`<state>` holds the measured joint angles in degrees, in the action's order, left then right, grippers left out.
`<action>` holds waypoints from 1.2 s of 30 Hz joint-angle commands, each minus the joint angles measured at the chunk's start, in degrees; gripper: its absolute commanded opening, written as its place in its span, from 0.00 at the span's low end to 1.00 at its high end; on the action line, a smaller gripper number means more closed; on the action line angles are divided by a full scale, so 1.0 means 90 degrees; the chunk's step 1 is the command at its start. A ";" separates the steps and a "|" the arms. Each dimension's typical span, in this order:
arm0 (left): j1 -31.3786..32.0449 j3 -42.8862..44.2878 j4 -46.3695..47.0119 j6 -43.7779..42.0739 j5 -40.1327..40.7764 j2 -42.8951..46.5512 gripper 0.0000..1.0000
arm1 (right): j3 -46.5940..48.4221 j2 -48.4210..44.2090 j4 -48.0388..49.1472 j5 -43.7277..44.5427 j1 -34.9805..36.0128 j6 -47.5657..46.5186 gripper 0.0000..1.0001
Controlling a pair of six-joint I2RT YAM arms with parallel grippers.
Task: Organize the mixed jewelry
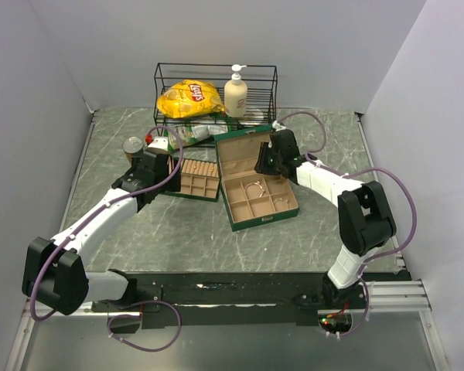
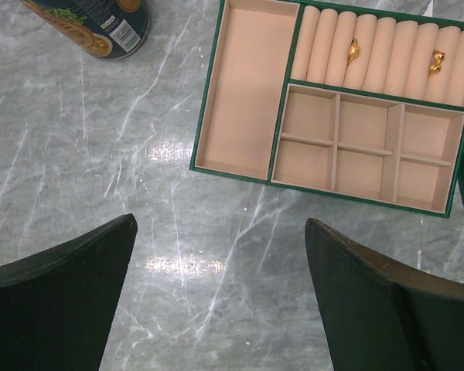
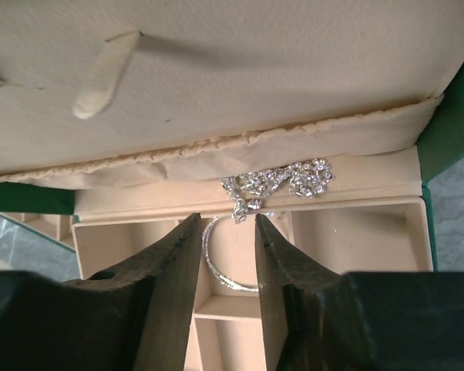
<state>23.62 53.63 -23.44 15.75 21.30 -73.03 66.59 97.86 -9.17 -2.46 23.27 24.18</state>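
Note:
The green jewelry box [image 1: 233, 220] stands open in the middle of the table, with thin silver hoops [image 1: 253, 188] in its tan compartments. My right gripper [image 3: 226, 218] hangs open over the back row, just in front of the raised lid [image 3: 216, 69]. A sparkling silver chain [image 3: 282, 182] lies bunched on the ledge under the lid, its end dangling between my fingertips. A silver hoop [image 3: 216, 263] rests in the compartment below. My left gripper [image 2: 220, 224] is wide open above bare table, next to the flat divider tray [image 2: 240, 100]. Two small gold pieces [image 2: 353, 51] sit in the tray's roll slots.
A wire rack [image 1: 215, 93] at the back holds a yellow chip bag [image 1: 189, 98] and a soap bottle [image 1: 236, 93]. A can [image 1: 133, 147] stands left of the divider tray. Grey walls close in both sides.

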 commanded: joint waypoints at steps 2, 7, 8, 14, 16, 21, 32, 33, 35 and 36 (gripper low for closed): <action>0.0022 0.0155 0.0036 -0.0031 0.0007 -0.0020 0.96 | 0.0433 0.0161 0.0208 0.0244 0.0071 0.0028 0.42; 0.0022 0.0155 0.0036 -0.0041 0.0016 -0.0020 0.96 | 0.0550 0.0356 0.0072 0.0527 0.0139 0.0086 0.42; 0.0022 0.0155 0.0036 -0.0041 0.0016 -0.0020 0.96 | 0.0570 0.0376 0.0033 0.0585 0.0168 0.0096 0.41; 0.0022 0.0165 0.0036 -0.0041 0.0026 -0.0029 0.96 | 0.0336 0.0231 0.0178 0.0800 0.0305 0.0164 0.40; 0.0022 0.0165 0.0036 -0.0041 0.0007 -0.0039 0.96 | 0.0170 0.0152 0.0266 0.0839 0.0325 0.0184 0.39; 0.0022 0.0165 0.0036 -0.0031 -0.0023 -0.0039 0.96 | 0.0024 0.0113 0.0355 0.1113 0.0413 0.0291 0.38; 0.0022 0.0165 0.0046 -0.0031 -0.0023 -0.0049 0.96 | -0.0387 0.0053 0.0950 0.1601 0.0501 0.0516 0.38; 0.0022 0.0165 0.0046 -0.0031 -0.0023 -0.0049 0.96 | -0.0377 0.0083 0.0960 0.1611 0.0510 0.0497 0.37; 0.0022 0.0165 0.0046 -0.0031 -0.0013 -0.0049 0.96 | -0.0358 0.0151 0.0989 0.1631 0.0530 0.0535 0.36; 0.0022 0.0165 0.0046 -0.0031 -0.0003 -0.0039 0.96 | -0.0358 0.0171 0.0989 0.1631 0.0530 0.0545 0.36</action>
<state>23.62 53.63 -23.46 15.77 21.26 -73.03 63.37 99.66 -2.90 9.69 27.64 28.12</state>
